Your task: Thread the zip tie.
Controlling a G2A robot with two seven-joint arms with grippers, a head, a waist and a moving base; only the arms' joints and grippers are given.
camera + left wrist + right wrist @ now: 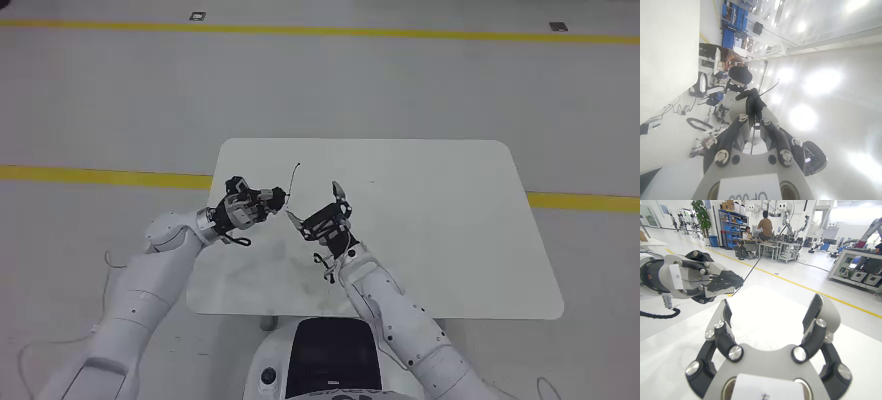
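I see my left claw held up over the left part of the white table. Its two fingers are pressed together, and they pinch a thin black zip tie close to one end. The long part of the zip tie sticks out past the fingertips and points away from the robot, with a small bend at the far tip. A short bit pokes out the other side of the fingers. The zip tie is up in the air and does not touch the table.

My right claw is just beside the left one, on its right, and also over the table. Its fingers are spread wide apart. In the right wrist view I see its ribbed black pads face each other across the gap. The two claws are near but do not touch, and the right claw does not touch the zip tie
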